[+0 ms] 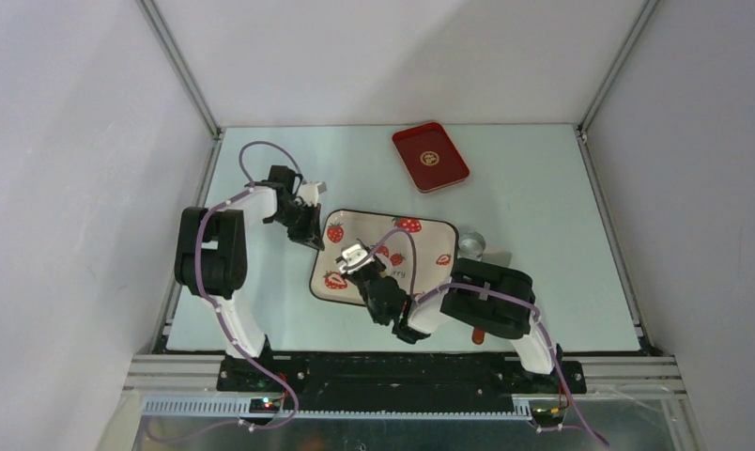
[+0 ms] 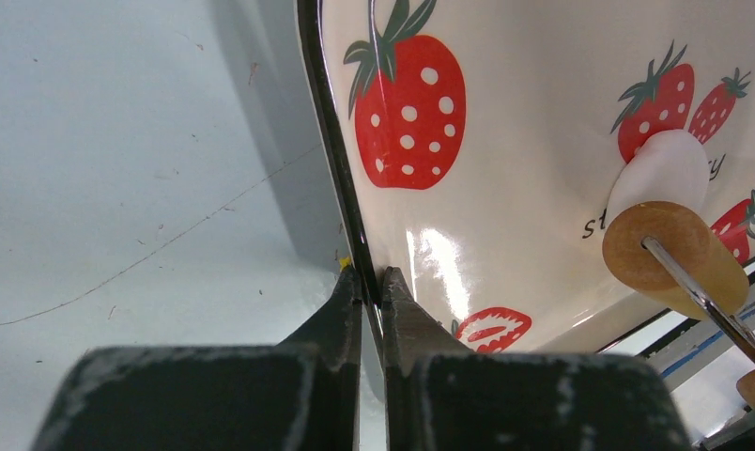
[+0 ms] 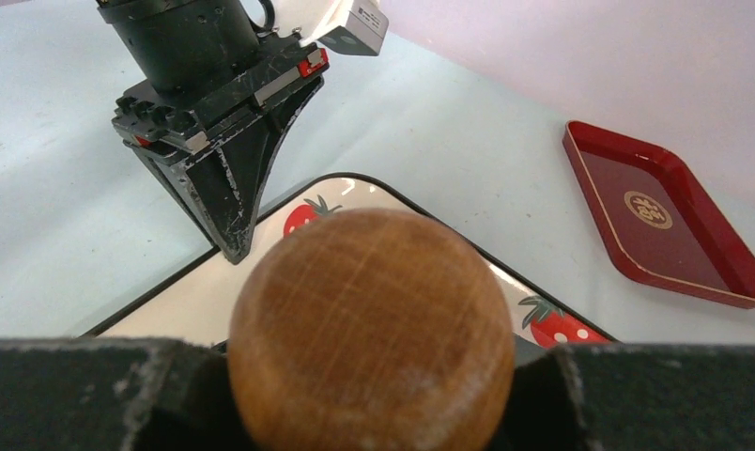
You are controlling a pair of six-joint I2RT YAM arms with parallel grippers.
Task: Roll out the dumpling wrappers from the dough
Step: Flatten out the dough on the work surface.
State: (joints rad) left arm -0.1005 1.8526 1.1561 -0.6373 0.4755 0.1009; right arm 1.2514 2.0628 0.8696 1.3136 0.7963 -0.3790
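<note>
Your left gripper [image 2: 374, 282] pinches tray [image 2: 329, 141] rim. Right gripper [image 3: 369, 399] clamped on pin [image 3: 369, 301] handle. Dough [image 2: 670, 164] lies just beyond roller, mid-tray; right arm nearer.

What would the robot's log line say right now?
left tool: shut on strawberry tray rim | right tool: shut on rolling pin handle | dough: lump on tray, by pin

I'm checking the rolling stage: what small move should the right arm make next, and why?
Probably roll the wooden rolling pin across the small white dough lump: the lump looks thick, the pin's end sits beside it, the right gripper grips the handle, and the left gripper pinches the rim of the cream strawberry-print tray.
</note>
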